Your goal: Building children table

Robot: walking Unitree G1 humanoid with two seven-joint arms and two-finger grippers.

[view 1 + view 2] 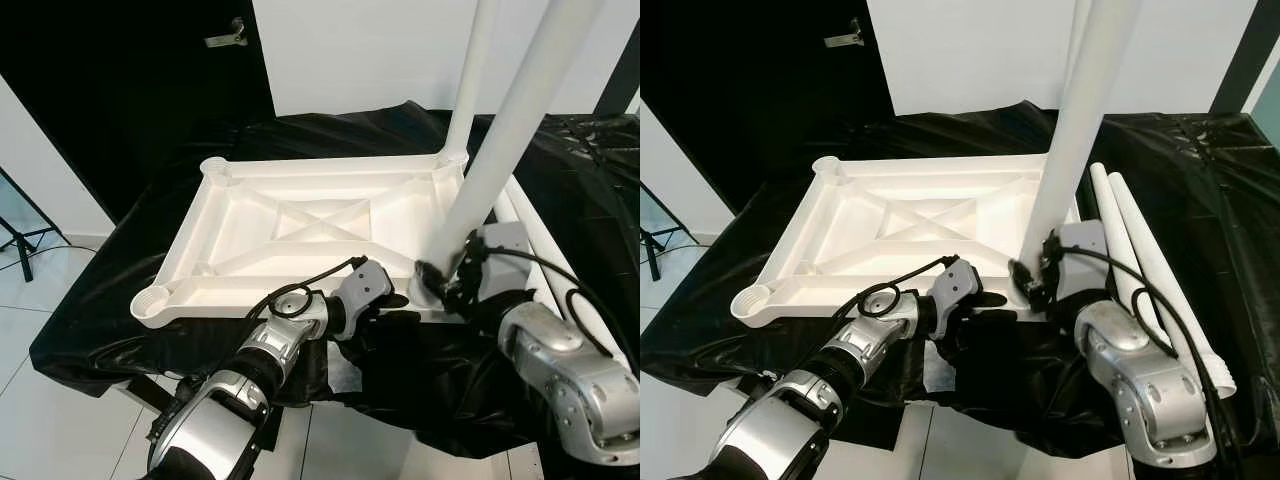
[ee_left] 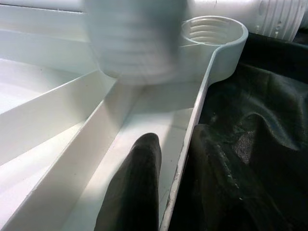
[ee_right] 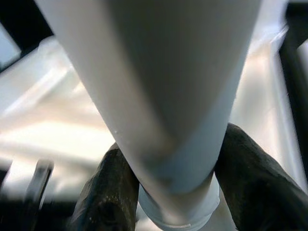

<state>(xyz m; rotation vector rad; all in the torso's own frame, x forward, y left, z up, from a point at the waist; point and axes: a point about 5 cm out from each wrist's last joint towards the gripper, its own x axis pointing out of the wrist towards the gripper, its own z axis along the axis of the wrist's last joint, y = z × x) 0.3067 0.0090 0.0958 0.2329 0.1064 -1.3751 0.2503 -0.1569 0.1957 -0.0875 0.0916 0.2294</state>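
While the white moulded plastic tabletop (image 1: 300,235) lies upside down on the black-draped surface (image 1: 120,320), ribbed underside up, one long white plastic leg (image 1: 505,130) is held tilted at the near corner by the right tool (image 1: 440,280). That tool's two black fingers (image 3: 250,178) are clamped on the leg's lower end, just above its threaded tip, as the right wrist view shows. The tip is still in the air, short of the corner socket and to its inner side; the thread has not caught yet.

Another white leg (image 1: 470,80) stands upright in the corner beyond the right tool, so it looks already fitted. Two more white legs (image 1: 1150,270) lie side by side on the surface just beside the right arm, on its outer side, unfitted. The two round threaded sockets (image 1: 152,298) on the far side from that tool, past the left tool, are empty.

The left tool (image 1: 375,300) pinches the tabletop's near rim: in the left wrist view one finger (image 2: 132,187) lies inside the tray wall, the other outside under black cloth, so it's closed on the rim, likely steadying it.

Judged progress: one leg in, one being brought to its socket, two left, then flipping upright.
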